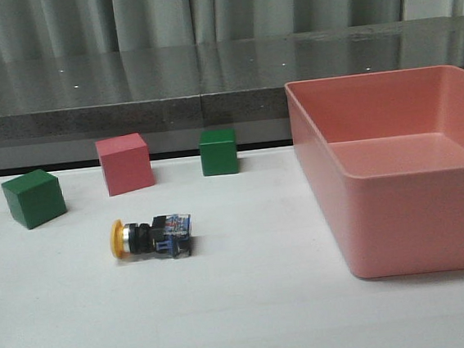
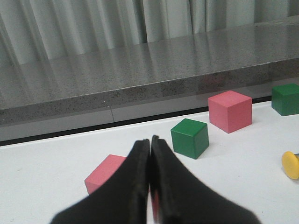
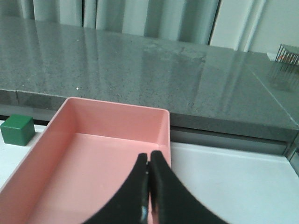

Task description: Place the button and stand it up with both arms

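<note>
The button (image 1: 152,236) lies on its side on the white table, its yellow cap (image 1: 118,239) pointing left and its blue-clear base block to the right. Neither of the arms shows in the front view. In the left wrist view my left gripper (image 2: 150,140) is shut with nothing in it, and only the button's yellow cap (image 2: 291,164) peeks in at the frame edge, well off to the side of the fingers. My right gripper (image 3: 148,156) is shut and empty, hovering over the pink bin (image 3: 112,116).
Behind the button stand a green cube (image 1: 34,198), a pink cube (image 1: 124,163) and another green cube (image 1: 218,151). The large pink bin (image 1: 321,157) fills the table's right side. Another pink cube (image 2: 110,170) sits close behind my left fingers.
</note>
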